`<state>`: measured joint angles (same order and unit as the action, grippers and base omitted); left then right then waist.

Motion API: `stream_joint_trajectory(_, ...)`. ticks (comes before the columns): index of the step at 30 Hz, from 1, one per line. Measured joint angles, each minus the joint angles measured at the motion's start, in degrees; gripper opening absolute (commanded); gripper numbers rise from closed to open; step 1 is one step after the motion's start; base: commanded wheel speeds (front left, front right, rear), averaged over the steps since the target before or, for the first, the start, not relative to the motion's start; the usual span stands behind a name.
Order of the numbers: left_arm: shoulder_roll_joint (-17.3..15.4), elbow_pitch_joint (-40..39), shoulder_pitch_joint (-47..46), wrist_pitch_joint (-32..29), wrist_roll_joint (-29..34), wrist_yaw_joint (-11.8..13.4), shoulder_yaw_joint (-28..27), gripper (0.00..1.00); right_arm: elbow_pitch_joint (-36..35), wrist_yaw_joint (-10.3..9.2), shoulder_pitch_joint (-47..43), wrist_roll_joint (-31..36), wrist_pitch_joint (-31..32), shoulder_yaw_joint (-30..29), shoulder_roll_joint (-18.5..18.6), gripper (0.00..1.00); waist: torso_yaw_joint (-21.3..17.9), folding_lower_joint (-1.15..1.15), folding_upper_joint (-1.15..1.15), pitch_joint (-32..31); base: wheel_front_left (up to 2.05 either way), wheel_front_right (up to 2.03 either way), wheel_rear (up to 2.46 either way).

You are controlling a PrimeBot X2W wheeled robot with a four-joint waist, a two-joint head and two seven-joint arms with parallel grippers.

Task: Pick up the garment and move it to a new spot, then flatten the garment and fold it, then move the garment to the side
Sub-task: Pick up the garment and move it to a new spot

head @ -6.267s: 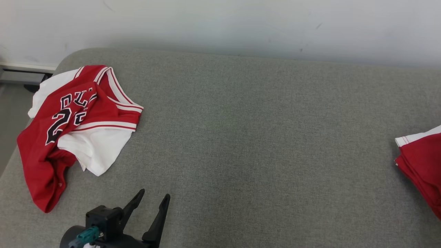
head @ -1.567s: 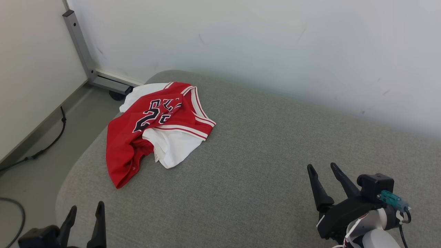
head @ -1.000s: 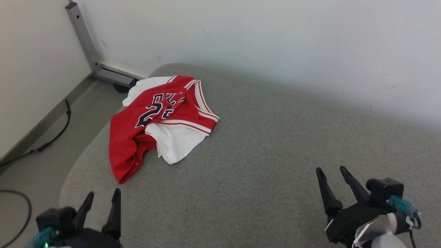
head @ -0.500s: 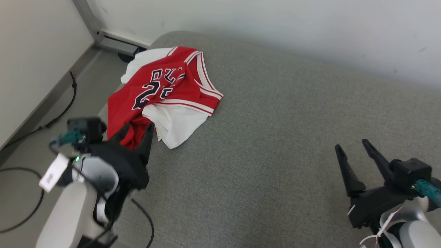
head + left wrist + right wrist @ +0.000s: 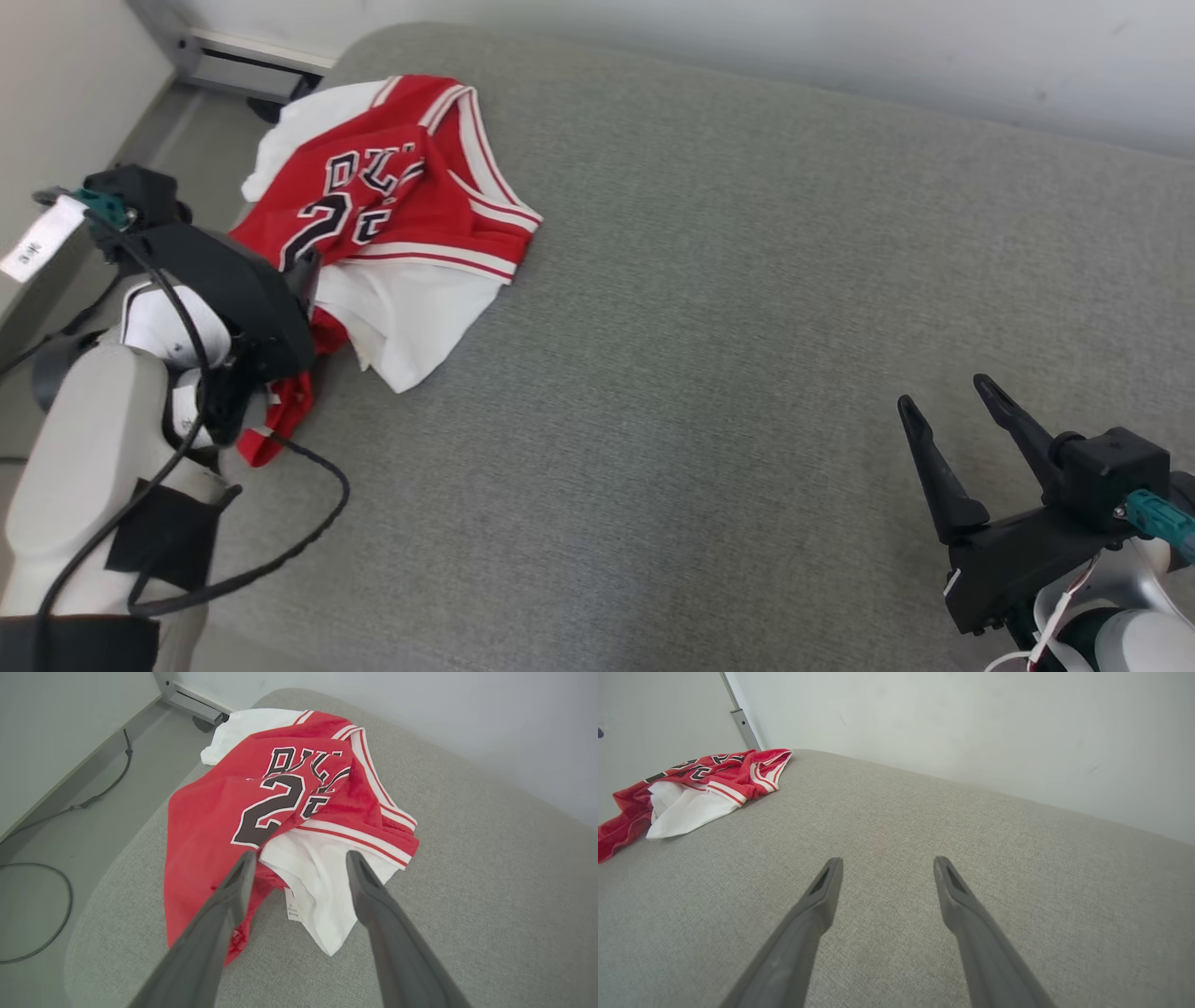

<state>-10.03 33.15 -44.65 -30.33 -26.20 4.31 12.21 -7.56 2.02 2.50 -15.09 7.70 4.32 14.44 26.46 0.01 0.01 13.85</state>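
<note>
my left gripper (image 5: 300, 858) is out over the near end of the jersey (image 5: 401, 205), fingers spread wide with nothing caught between them. in the left wrist view one tip sits over the line where red cloth meets white and the other over the white part. a small white label (image 5: 292, 910) on the cloth shows in the gap between them. i cannot tell whether the tips touch the fabric or hang just above it.

the jersey lies crumpled in a heap at the left end of the grey cushion (image 5: 728, 355), near its rounded far corner. it is red with white trim, with dark letters and numbers facing up, and a white layer spills out from under the red toward me. one red end trails toward the cushion's left edge, partly hidden under my left wrist in the head view.

my right gripper (image 5: 943, 393) is well apart from the jersey, low at the right over bare cushion. its fingers are spread too and empty.

beyond the cushion stands a pale wall (image 5: 840, 56). off the cushion's left edge is grey floor (image 5: 37, 905) with a dark cable (image 5: 86, 803) lying on it. a metal post (image 5: 745, 730) stands by the wall behind the jersey.
</note>
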Motion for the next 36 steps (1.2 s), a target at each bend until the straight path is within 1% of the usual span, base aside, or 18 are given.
stream_joint_trajectory(4, -1.35, 3.99, -0.59, -2.99, 0.03, 0.81, -0.67, 1.0, -2.69, 0.0, -0.28, 1.07, 1.43, 0.21, 0.4, 1.0, -2.21, 0.0, 0.0, 1.05, 0.0, 0.0, 0.0)
stream_joint_trajectory(9, -4.71, 6.98, -1.59, -5.01, 1.14, 1.41, -1.16, 1.0, -6.52, -0.26, -0.99, 1.63, 2.94, 0.14, 1.12, 1.0, -5.19, 0.0, -0.01, 2.37, 0.0, 0.0, 0.0)
stream_joint_trajectory(11, -5.35, 7.68, -1.88, -5.84, 1.59, 1.75, -1.4, 1.0, -7.73, -0.29, -1.02, 1.63, 3.48, -0.13, 1.46, 1.0, -6.35, 0.0, -0.01, 3.0, 0.0, 0.0, 0.0)
stream_joint_trajectory(20, -6.67, 9.02, -3.29, -6.53, 4.78, 2.5, -2.04, 1.0, -13.33, -0.6, -1.49, 1.77, 6.16, -1.62, 3.25, 1.0, -10.35, 0.0, 0.0, 6.92, 0.0, 0.0, 0.0)
stream_joint_trajectory(21, -6.6, 10.22, -4.19, -6.53, 5.97, 2.75, -2.23, 1.0, -13.59, -1.0, -1.87, 1.77, 6.99, -1.89, 3.45, 1.0, -11.14, 0.0, 0.0, 8.55, 0.0, 0.0, 0.0)
stream_joint_trajectory(27, -5.24, 12.8, -4.62, -6.51, 7.46, 2.79, -2.26, 1.0, -14.82, -1.09, -1.98, 1.76, 8.02, -2.85, 3.89, 1.0, -12.28, 0.0, 0.0, 10.58, 0.0, 0.0, 0.0)
stream_joint_trajectory(28, -5.12, 13.19, -4.94, -6.53, 7.58, 2.79, -2.52, 0.93, -15.0, -1.09, -1.98, 1.76, 8.16, -2.83, 3.89, 1.0, -12.35, -0.01, 0.0, 10.75, 0.0, 0.0, 0.0)
stream_joint_trajectory(29, -4.97, 13.67, -5.18, -6.53, 7.61, 2.79, -2.9, 0.35, -15.12, -1.09, -1.98, 1.76, 8.47, -2.79, 3.89, 1.0, -12.39, -0.01, 0.0, 10.88, 0.0, 0.0, 0.0)
stream_joint_trajectory(30, -4.81, 14.04, -5.28, -6.5, 7.75, 2.79, -3.27, 0.06, -15.14, -1.09, -1.97, 1.76, 8.54, -2.76, 3.89, 1.0, -12.4, 0.0, 0.0, 10.97, 0.0, 0.0, 0.0)
stream_joint_trajectory(31, -4.6, 14.4, -5.33, -6.47, 8.15, 2.79, -3.64, 0.0, -15.15, -1.09, -1.97, 1.76, 8.69, -2.76, 3.89, 1.0, -12.39, 0.0, 0.0, 11.0, 0.0, 0.0, 0.0)
stream_joint_trajectory(36, -3.68, 16.38, -6.28, -5.93, 10.02, 2.79, -4.49, 0.0, -14.82, -1.1, -1.87, 1.58, 8.98, -2.49, 3.75, 1.0, -12.23, -0.01, -0.01, 10.28, 0.0, 0.0, 0.0)
